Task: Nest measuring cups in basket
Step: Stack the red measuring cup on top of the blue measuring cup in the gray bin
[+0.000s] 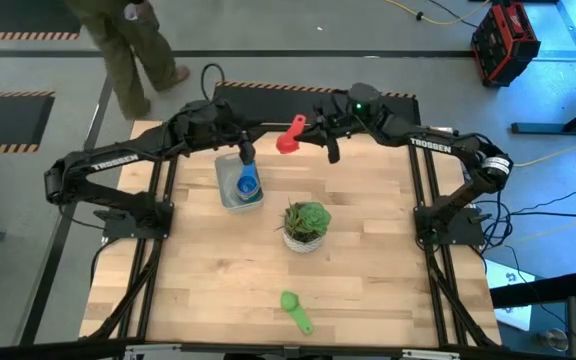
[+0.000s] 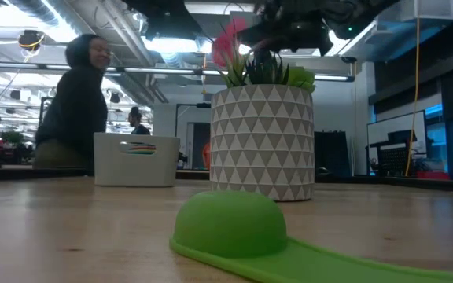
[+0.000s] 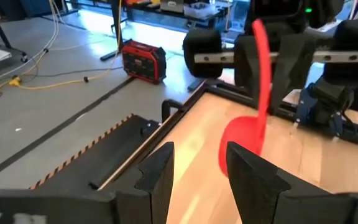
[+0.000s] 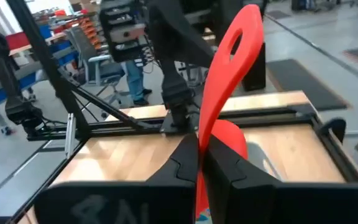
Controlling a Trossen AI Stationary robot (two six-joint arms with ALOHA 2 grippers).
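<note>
Nearest the table's front edge lies the green cup (image 1: 294, 309), alone. Behind it stands the plant pot (image 1: 305, 226). Further back, the basket (image 1: 230, 186) holds the blue cup (image 1: 248, 184). At the far edge, the right gripper (image 4: 201, 163) has its jaws pressed on the red cup (image 1: 290, 135), held above the table. The left gripper (image 3: 197, 168) is near it, jaws spread and empty.

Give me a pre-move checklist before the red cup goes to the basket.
1. Right gripper shut on the red cup: ok.
2. Left gripper open, holding nothing: ok.
3. Basket on the table, mouth up: ok.
4. Cups already in the basket, blue cup on top: ok.
5. Room for the red cup to nest inside: cannot tell.
6. Green cup not collected, near the front edge: not ok.
</note>
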